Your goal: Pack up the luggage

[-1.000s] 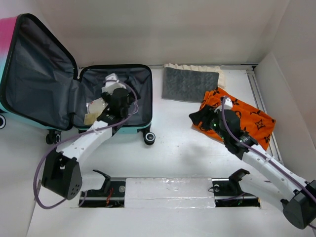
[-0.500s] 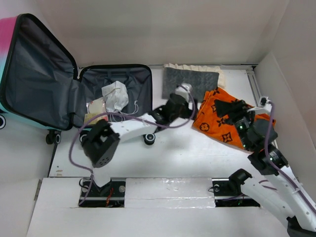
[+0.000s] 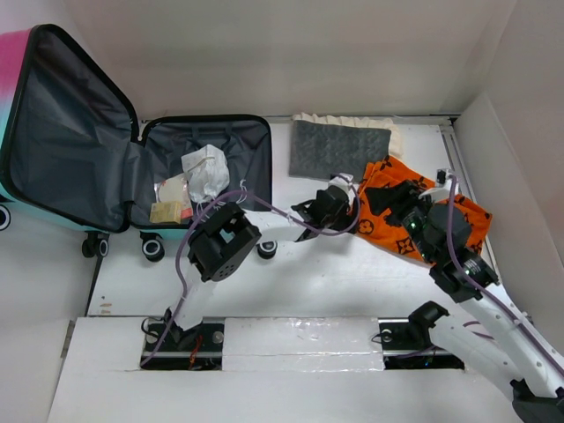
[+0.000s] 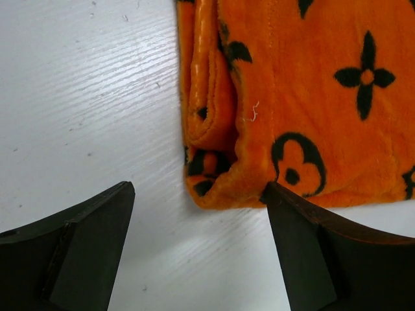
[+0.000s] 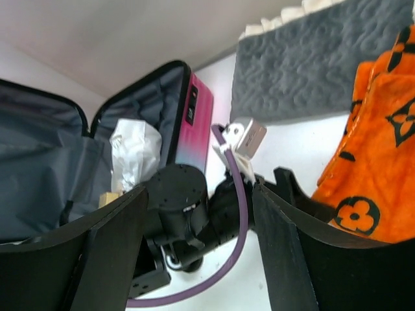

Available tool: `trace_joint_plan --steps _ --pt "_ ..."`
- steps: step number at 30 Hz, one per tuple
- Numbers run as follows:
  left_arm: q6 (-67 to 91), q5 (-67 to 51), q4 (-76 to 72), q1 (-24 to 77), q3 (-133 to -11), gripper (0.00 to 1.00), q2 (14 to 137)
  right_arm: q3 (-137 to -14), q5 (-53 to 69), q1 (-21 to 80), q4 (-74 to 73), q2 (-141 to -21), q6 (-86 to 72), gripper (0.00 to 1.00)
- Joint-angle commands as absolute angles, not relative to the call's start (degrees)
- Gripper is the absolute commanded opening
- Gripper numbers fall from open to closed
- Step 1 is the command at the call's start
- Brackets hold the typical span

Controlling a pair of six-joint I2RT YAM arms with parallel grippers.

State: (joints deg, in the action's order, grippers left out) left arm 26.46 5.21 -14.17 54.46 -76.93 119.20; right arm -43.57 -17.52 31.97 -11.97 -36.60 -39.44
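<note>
Top view: luggage (image 3: 70, 132) seen open, well left of orange cloth (image 3: 458, 216); left gripper (image 3: 348, 198) placed at cloth's left edge, right gripper (image 3: 388, 196) held over cloth.
Left wrist: jaws seen apart, cloth corner framed between (not clamped).
Right wrist: jaws spread, nothing gripped.

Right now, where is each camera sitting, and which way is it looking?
Top camera: above and behind the arms, looking down at the table; shows left arm, right arm, open luggage.
Left wrist camera: on the left arm, looking down at a corner of the orange towel; its open left tool shows.
Right wrist camera: on the right arm, looking across toward the luggage; its open right tool and the left arm show.
Shared: all three see the orange towel.
</note>
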Motion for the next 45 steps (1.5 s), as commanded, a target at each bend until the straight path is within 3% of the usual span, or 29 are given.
trace_joint_plan --steps 1,2,4,7,13,24,26,28,31,36,38,41,42,44,45 --pt "28.0 4.9 -16.5 54.2 -80.3 0.78 120.4 -43.2 -14.4 32.4 -9.7 -36.8 -39.5 0.71" --pt "28.0 4.1 -17.1 53.7 -80.3 0.75 121.2 -43.2 -14.4 32.4 -9.7 -37.4 -39.5 0.71" --pt "28.0 2.9 -17.8 53.2 -80.9 0.56 121.8 -43.2 -14.4 32.4 -9.7 -38.1 -39.5 0.71" --pt "28.0 3.7 -17.1 53.2 -80.1 0.00 121.8 -42.7 -14.4 33.0 -9.1 -38.6 -39.5 0.71" --pt "28.0 6.1 -16.3 48.4 -74.0 0.00 115.7 -42.7 -13.8 33.0 -7.1 -40.0 -39.5 0.71" --pt "25.8 17.8 -9.8 41.0 -78.0 0.00 109.3 -43.2 -13.3 34.6 -6.0 -42.8 -39.5 0.71" --pt "26.5 17.1 -9.8 40.4 -78.0 0.09 107.8 -43.2 -13.3 35.2 -6.0 -43.3 -39.5 0.72" --pt "26.5 16.6 -9.8 41.0 -78.0 0.29 105.6 -43.2 -13.8 35.2 -6.0 -43.3 -39.5 0.74" --pt "26.5 19.0 -7.0 44.8 -77.3 0.43 103.8 -43.2 -14.3 35.2 -6.5 -43.3 -39.5 0.75" --pt "31.4 20.0 -2.7 47.0 -75.7 0.41 102.4 -43.2 -14.9 35.2 -7.2 -42.8 -38.9 0.75" --pt "32.0 18.6 -3.7 47.0 -74.0 0.31 100.6 -43.2 -15.5 35.2 -7.7 -42.2 -38.9 0.75" --pt "33.1 8.6 -10.8 47.0 -66.0 0.05 96.8 -43.2 -16.7 35.2 -8.9 -39.9 -38.4 0.66" --pt "33.1 6.3 -15.9 47.0 -64.1 0.00 96.1 -43.9 -16.7 35.2 -8.9 -39.0 -37.9 0.53" --pt "35.1 0.9 -18.9 46.4 -60.7 0.00 95.4 -44.6 -17.9 35.2 -11.7 -38.3 -37.3 0.25" --pt "35.1 -0.6 -22.0 46.4 -59.7 0.00 95.4 -45.4 -18.6 35.2 -12.6 -38.3 -37.3 0.18"
